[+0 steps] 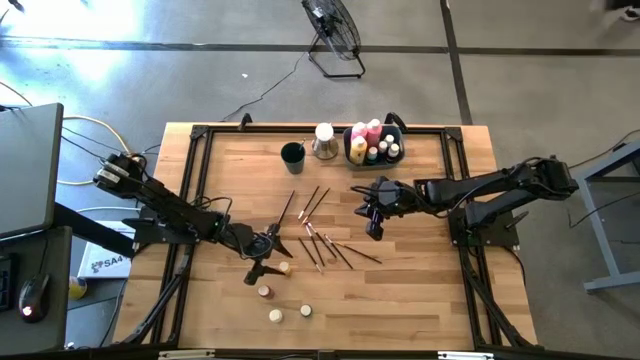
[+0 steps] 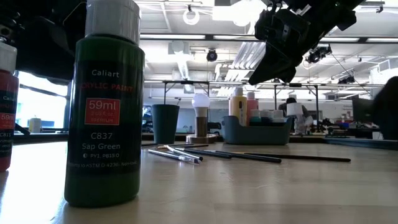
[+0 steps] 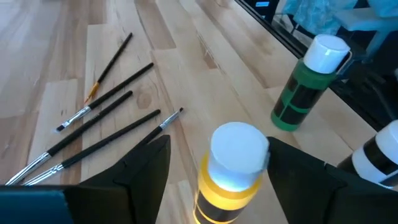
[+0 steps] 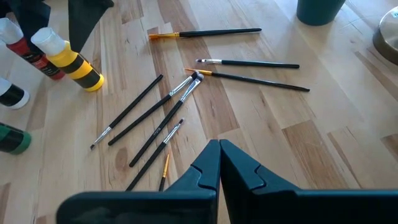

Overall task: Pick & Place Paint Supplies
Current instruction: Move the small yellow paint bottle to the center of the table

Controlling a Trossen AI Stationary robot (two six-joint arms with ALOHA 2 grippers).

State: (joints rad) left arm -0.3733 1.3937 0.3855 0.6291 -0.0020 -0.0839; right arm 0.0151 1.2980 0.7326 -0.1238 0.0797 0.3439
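My left gripper (image 1: 268,258) (image 3: 217,142) is open and low over the near middle of the table. Its fingers stand on either side of the white cap of a yellow paint bottle (image 3: 231,168) (image 4: 69,61), which stands upright on the table. A red bottle (image 4: 28,53), a green bottle (image 3: 303,84) (image 2: 102,106) and a black-and-white bottle (image 3: 380,155) stand close by. Several thin dark brushes (image 1: 322,235) (image 4: 163,112) lie scattered at mid-table. My right gripper (image 1: 375,230) (image 4: 219,157) is shut and empty, raised above the brushes. My left gripper comes at the yellow bottle slanting down from the table's left. One finger (image 3: 292,168) stands right beside the bottle's white cap (image 3: 258,152). I cannot tell whether it touches the cap. The other finger is apart from it.
A grey-blue bin (image 1: 352,136) holding several paint bottles stands at the far middle. A dark round cup (image 1: 292,153) and a white-topped metal container (image 1: 324,140) stand to its left. Black rails frame the table (image 1: 200,135).
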